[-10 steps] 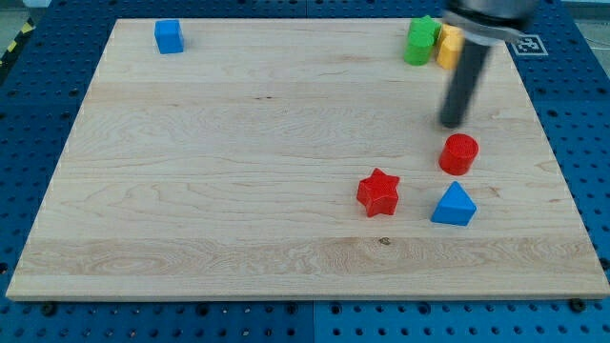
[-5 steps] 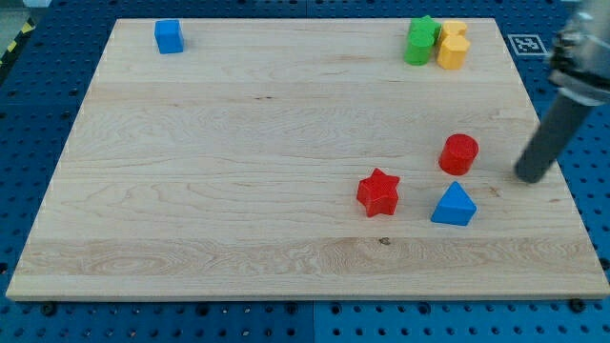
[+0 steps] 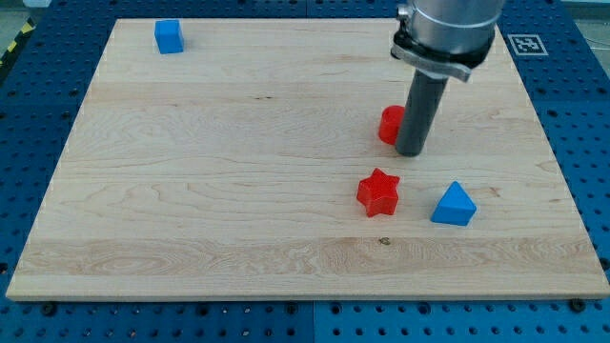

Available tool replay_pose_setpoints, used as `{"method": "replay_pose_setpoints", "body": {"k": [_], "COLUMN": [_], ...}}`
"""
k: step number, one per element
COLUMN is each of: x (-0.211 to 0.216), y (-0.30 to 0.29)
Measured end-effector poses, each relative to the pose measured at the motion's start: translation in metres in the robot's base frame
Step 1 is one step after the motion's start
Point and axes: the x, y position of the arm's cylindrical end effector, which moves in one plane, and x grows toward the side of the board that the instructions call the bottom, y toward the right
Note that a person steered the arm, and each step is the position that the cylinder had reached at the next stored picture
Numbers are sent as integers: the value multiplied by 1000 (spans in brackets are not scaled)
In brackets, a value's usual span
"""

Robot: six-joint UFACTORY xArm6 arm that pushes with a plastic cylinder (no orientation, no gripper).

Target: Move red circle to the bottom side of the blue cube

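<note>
— What is on the counter there?

— It is a pale wooden board with fine grain lines, lying on a blue metal plate full of small holes. The blocks look like smooth plastic. The red circle is a short round cylinder, right of the middle, and my tip stands just at its right side, touching it or almost. The dark rod hides part of the block.

— And the blue cube?

— The blue cube sits far away, in the corner at the view's top left. So the red circle is well apart from it, toward the view's right and lower.

— Other pieces?

— A red star with rounded points, just below my tip, and a blue triangle to the right of the star, near it but not touching.

— Are the jaws open or closed?

— There are no jaws; the arm ends in a plain rod under a grey metal collar.

— Any writing?

— Only a black and white square marker at the top right. I cannot read any words.
</note>
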Motion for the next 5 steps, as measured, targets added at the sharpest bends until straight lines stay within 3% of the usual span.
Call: {"method": "replay_pose_setpoints", "body": {"k": [2,4,5], "x": [-14,-59,-59], "y": [45,-89,-67]}}
